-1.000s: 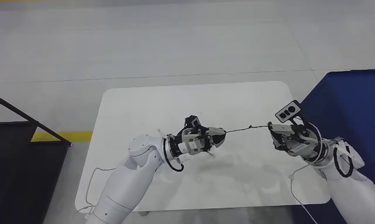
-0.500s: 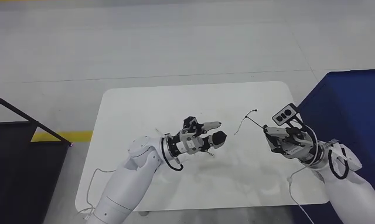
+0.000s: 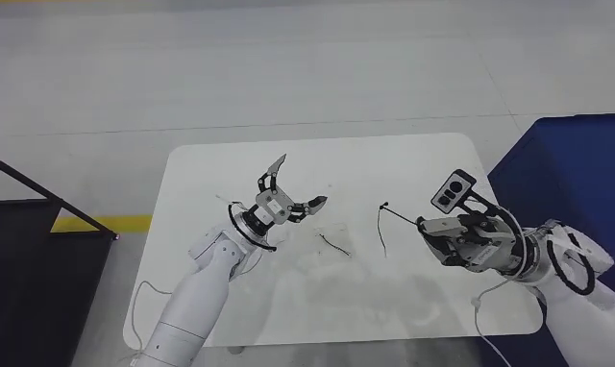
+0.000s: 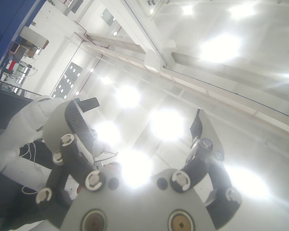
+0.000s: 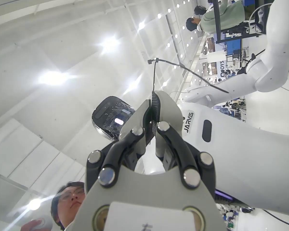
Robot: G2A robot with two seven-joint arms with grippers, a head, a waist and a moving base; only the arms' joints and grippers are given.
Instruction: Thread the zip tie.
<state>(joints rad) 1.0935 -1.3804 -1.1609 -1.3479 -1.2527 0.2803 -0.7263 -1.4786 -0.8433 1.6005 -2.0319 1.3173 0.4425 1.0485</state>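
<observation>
Looking down from the top view, we find the right gripper (image 3: pixel 423 224) over the right part of the white table (image 3: pixel 404 160), with its jaws pressed together on one end of the zip tie (image 3: pixel 380 231). From that grip the thin black strap runs toward the table's middle, turns at a small knob, and hangs down toward the tabletop. We cannot tell whether its free end touches the surface.

The right wrist view shows the same hold close up. The right gripper (image 5: pixel 155 96) is clamped on the zip tie (image 5: pixel 195 73) at the very tips of the jaws. The strap rises straight from them to its small head, then swings away in a long curve. At that corner the strap may pass through the head or may only bend there; we cannot say which.

The left gripper (image 3: pixel 300 182) is over the left-centre of the table, well apart from the tie, with its jaws spread wide. In its own wrist view the left gripper (image 4: pixel 137 121) has nothing between the jaws and touches nothing.

A short dark strand (image 3: pixel 334 243) lies on the table between the two grippers.
</observation>
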